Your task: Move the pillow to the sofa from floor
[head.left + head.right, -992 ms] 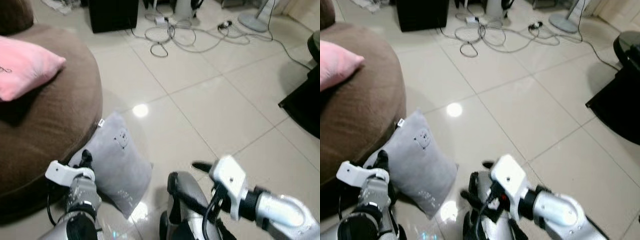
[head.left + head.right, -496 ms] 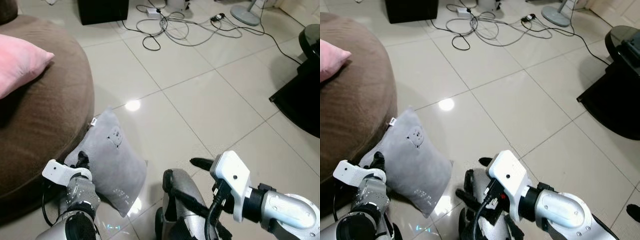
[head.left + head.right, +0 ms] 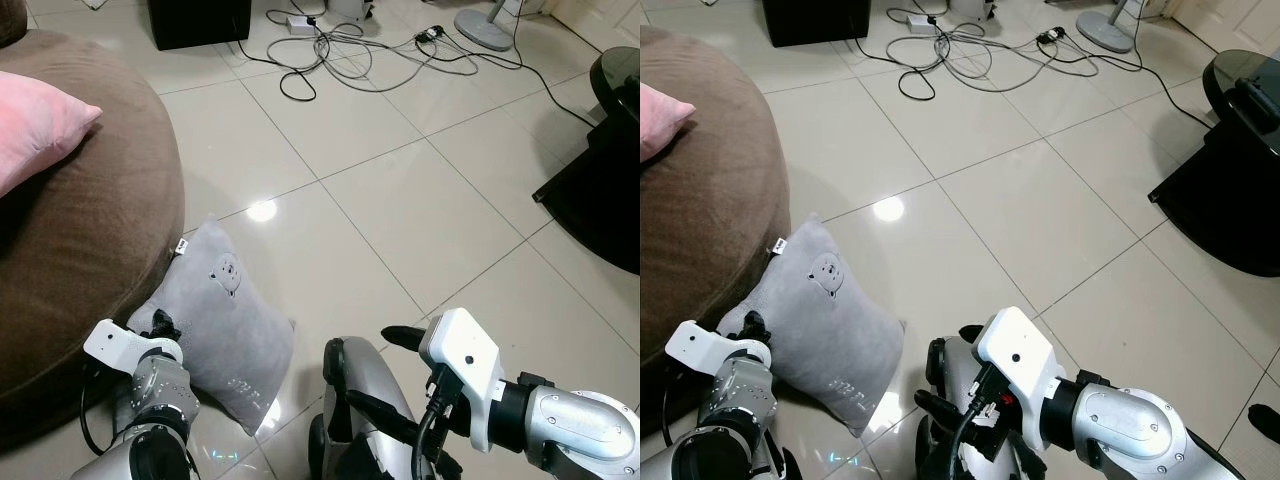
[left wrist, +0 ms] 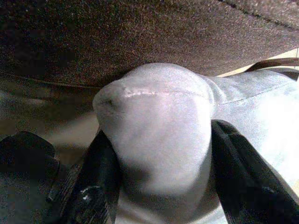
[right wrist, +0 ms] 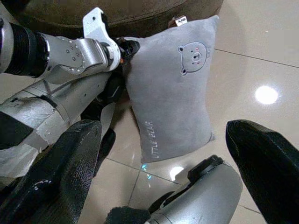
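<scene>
Lying on floor (image 3: 400, 190) against sofa (image 3: 90, 230) base, grey pillow (image 3: 225, 320) corner is pinched by left end effector (image 4: 159, 186). Right end effector (image 5: 159, 154) is held wide, empty. Grasp judged done; lift and placement remain.

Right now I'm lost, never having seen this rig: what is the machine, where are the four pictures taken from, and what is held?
It is a humanoid robot with two silver arms ending in black two-fingered grippers. Two pictures look down from its head; two look along each wrist. A grey rectangular bear-print pillow lies on the glossy tiled floor against a round brown fabric sofa, which carries a pink pillow. The left gripper pinches the grey pillow's corner. The right gripper hangs open above it.
</scene>
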